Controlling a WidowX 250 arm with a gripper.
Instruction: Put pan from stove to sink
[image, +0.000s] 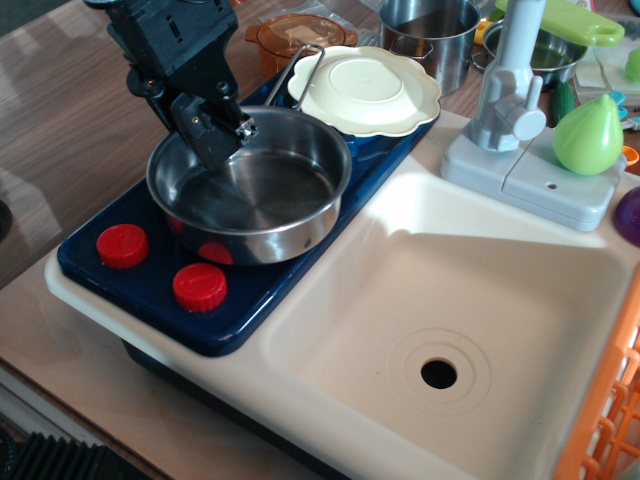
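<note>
The shiny steel pan (265, 195) is on the dark blue stove (150, 290), behind the two red knobs (199, 286). Its wire loop handle (306, 66) points to the back. My black gripper (216, 142) comes down from the upper left and is shut on the pan's back left rim, with one finger inside the pan. The pan looks slightly tilted, with its left side raised. The cream sink (480, 270) with its black drain hole (438, 374) lies to the right of the stove.
A cream scalloped plate (365, 88) lies upside down at the stove's back edge, touching the pan's handle. A grey faucet (508, 95) and a green pear (588, 135) stand behind the sink. A steel pot (430, 35) is at the back. An orange basket (610, 410) borders the sink's right side.
</note>
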